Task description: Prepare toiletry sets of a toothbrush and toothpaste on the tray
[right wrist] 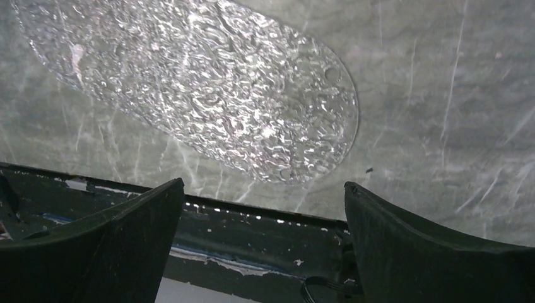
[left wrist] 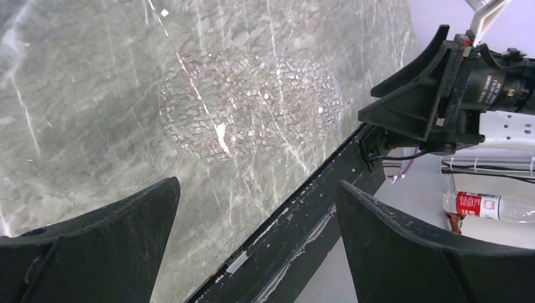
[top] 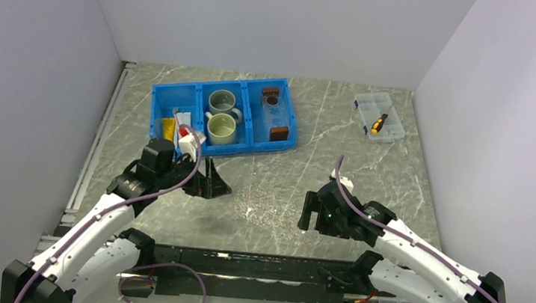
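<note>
Tray (top: 277, 118): one, clear plastic with two brown block handles, lies in the right compartment of the blue bin (top: 248, 116); two round mugs (top: 223, 102) occupy the middle one. Left gripper (top: 213, 186) and right gripper (top: 309, 214) stand wide open, empty

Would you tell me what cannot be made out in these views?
Top view: items in the left compartment of the blue bin are too small to name, and the left arm covers part.
Wrist views: the bin is out of frame; table and clear plate show, and in the left one a bottle with a red label too.

Left gripper (top: 214, 182) gapes; right gripper (top: 309, 213) too (both hovering low)
</note>
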Tool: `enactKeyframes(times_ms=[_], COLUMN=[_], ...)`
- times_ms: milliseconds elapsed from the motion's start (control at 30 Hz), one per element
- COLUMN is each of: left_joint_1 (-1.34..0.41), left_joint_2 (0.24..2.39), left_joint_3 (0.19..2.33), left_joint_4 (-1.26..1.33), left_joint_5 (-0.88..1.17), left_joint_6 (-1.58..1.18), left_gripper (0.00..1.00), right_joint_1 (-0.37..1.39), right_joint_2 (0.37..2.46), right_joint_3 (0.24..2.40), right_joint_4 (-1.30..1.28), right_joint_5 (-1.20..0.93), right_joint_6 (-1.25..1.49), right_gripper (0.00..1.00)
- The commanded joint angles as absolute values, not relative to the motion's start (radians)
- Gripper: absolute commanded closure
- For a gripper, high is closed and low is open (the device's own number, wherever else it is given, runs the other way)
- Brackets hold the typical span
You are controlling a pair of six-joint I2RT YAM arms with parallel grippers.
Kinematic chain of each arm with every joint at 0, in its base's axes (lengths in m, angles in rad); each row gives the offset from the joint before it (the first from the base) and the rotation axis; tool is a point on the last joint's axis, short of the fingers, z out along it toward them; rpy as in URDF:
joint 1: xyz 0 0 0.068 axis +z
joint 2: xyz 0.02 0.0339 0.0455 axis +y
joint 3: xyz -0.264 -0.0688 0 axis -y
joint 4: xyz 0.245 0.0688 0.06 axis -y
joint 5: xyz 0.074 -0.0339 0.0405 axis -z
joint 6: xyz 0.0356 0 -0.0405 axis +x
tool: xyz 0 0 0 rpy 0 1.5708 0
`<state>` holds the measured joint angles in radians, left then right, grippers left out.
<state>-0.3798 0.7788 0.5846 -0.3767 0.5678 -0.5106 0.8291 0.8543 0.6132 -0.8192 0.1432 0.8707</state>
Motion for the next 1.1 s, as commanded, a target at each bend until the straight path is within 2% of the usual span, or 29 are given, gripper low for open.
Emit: enactKeyframes(times_ms=[0,467,1067], left_joint_1=[-0.391,-0.391,-0.391], left_joint_2=[0.819,0.926,0.973], left_joint_3=[0.538,0.483,0.488], left_joint_4=[-0.229,-0.107,-0.069], left_joint_5=[0.573,0.578,0.575], left_joint_6=[-0.576,-0.605,-0.623], left_gripper=[0.01,0.01,0.01], right_joint_1=[0.83,0.831,0.83], right_joint_2=[0.812,0.81,0.882], right_joint_3=[0.565,0.421,0.409], right_joint_4=[-0.86,-0.67,-0.581], right_joint_5=[0.1,-0.068,-0.005], right_joint_6=[0.953,1.007,1.057], right_gripper=[0.0,0.0,0.0])
